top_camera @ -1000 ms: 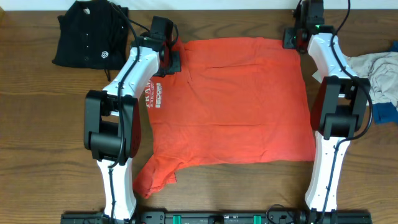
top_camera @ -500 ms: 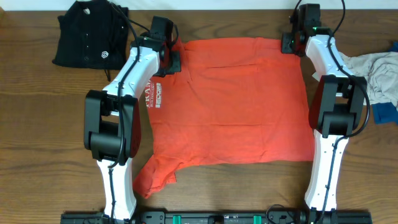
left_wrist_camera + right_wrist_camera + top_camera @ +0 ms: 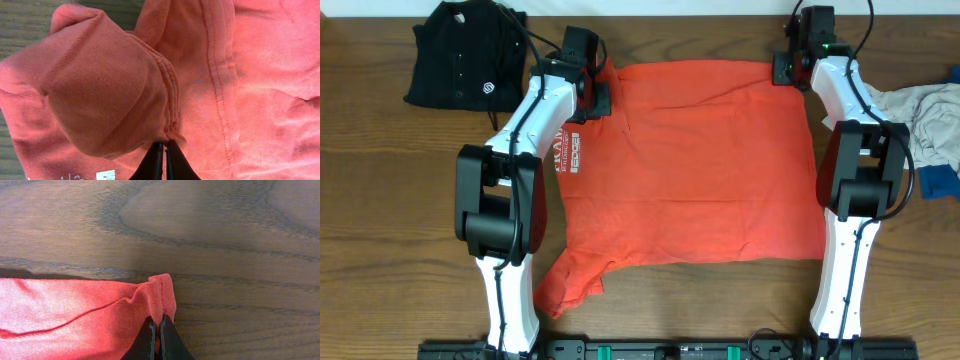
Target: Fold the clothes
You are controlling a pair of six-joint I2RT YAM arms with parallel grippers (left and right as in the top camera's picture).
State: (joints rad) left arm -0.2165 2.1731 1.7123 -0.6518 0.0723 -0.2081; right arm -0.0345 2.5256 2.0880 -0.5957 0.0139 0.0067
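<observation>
Nearest the robot's base, at the lower left of the overhead view, one short sleeve is trailing out in a rumpled flap, while the rest of the red-orange T-shirt is lying spread across the middle of the wooden counter, its white lettering peeking out beside the left arm. Farther up, both arms are reaching to the shirt's far edge. The left fingers are clenching a bunched ridge of seamed fabric at the upper-left corner, where cloth is mounding up in a soft hump. The right fingers are pinching the very tip of the upper-right hem corner, with bare wood showing beyond it. The step in hand seems to be drawing this far edge toward the near one for a first fold. Doing it well is probably calling for lifting both corners together and level, keeping the edge taut between them so the middle is not sagging, and laying it down square on the near hem; the right pinch is looking shallow, so a slow pull is likely safer. Beyond, a black fabric item is sitting at the upper left, and pale grey and blue pieces are waiting at the right edge.
</observation>
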